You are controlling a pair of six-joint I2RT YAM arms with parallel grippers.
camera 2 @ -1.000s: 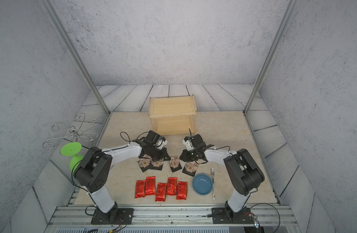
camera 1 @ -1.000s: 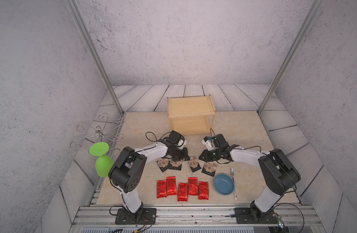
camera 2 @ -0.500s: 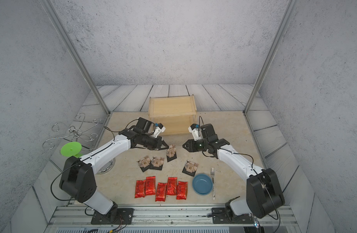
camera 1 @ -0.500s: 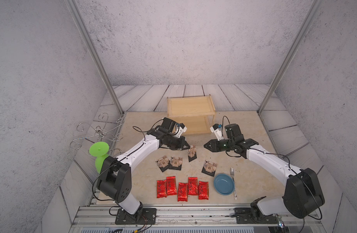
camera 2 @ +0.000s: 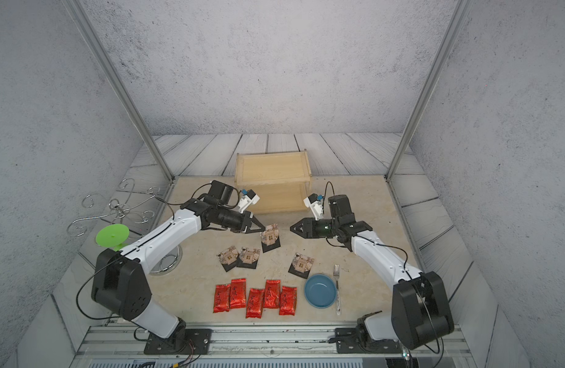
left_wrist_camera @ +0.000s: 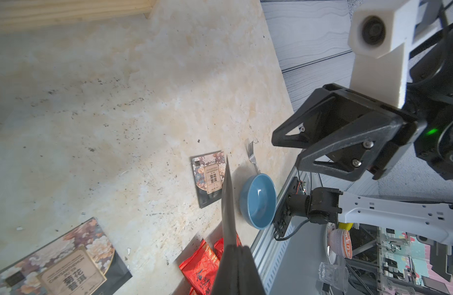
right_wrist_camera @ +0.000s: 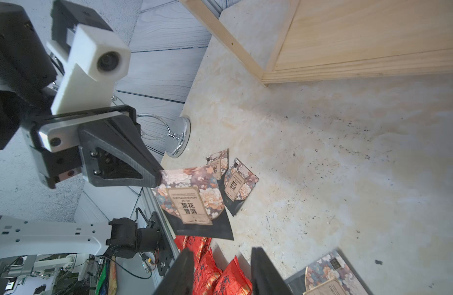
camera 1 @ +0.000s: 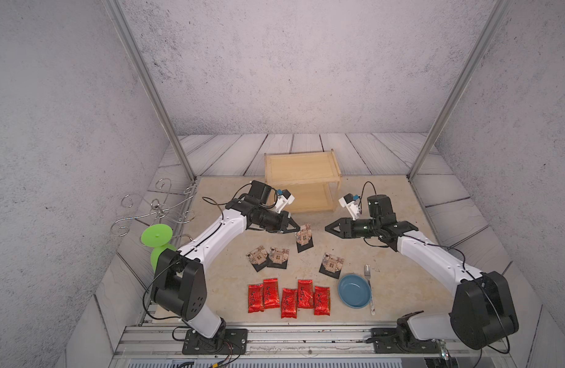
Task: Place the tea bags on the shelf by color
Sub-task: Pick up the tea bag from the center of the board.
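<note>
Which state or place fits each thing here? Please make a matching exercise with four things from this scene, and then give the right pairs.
1. left gripper
2. right gripper
3. red tea bags
4. fork

A. beside the blue bowl
B. open, empty
C. in a row, none on the shelf
D. shut on a black tea bag

Pairs: 1-D, 2-B, 3-C, 4-A

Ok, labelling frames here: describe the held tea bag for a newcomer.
Find the wooden shelf at the back. Just before it, the left gripper pinches a black tea bag by one corner. Its three black neighbours lie flat; this one hangs in the air.
</note>
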